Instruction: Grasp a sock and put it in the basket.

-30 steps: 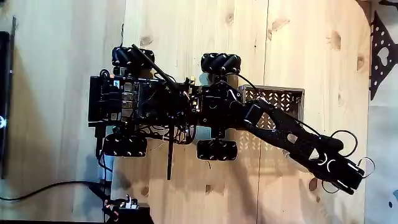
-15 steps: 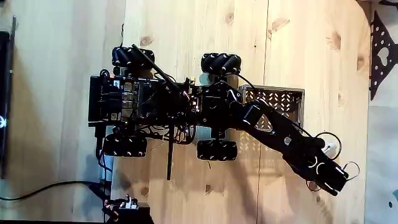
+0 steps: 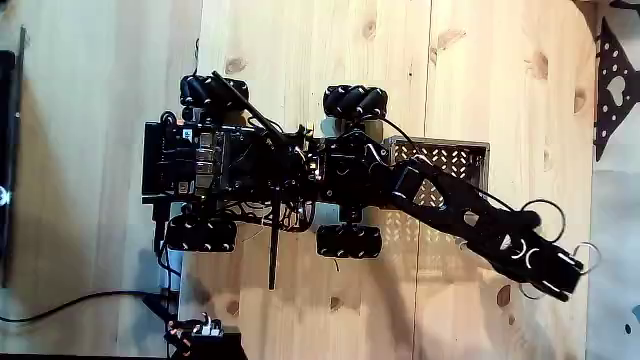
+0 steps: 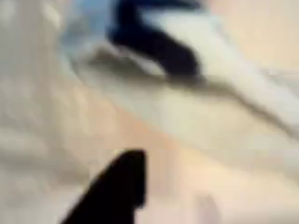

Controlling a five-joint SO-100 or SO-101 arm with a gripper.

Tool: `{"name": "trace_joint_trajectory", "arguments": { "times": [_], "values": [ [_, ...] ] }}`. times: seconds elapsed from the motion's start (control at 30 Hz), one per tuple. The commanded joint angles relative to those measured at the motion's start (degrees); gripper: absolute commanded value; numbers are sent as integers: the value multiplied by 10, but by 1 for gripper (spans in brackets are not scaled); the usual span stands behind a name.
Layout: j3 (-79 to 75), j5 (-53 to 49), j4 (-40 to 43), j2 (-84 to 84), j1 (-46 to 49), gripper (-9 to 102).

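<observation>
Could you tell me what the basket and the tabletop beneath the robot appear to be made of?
The basket looks like grey moulded plastic: its walls are a regular diamond lattice with a matte finish. The tabletop appears to be pale pine boards, judging by the dark knots, grain and plank seams; whether it is varnished is unclear.

The wrist view is motion-blurred throughout; the arm [image 3: 470,215] covers much of the basket [image 3: 440,156] in the fixed view.
</observation>
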Motion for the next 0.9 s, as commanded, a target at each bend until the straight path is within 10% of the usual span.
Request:
{"name": "trace_joint_trajectory", "arguments": {
  "times": [0.0, 0.73, 0.87],
  "values": [
    [-14, 5, 144, 51, -13, 54],
    [-13, -52, 145, -105, 44, 50],
    [-12, -82, 145, -100, 32, 15]
  ]
}}
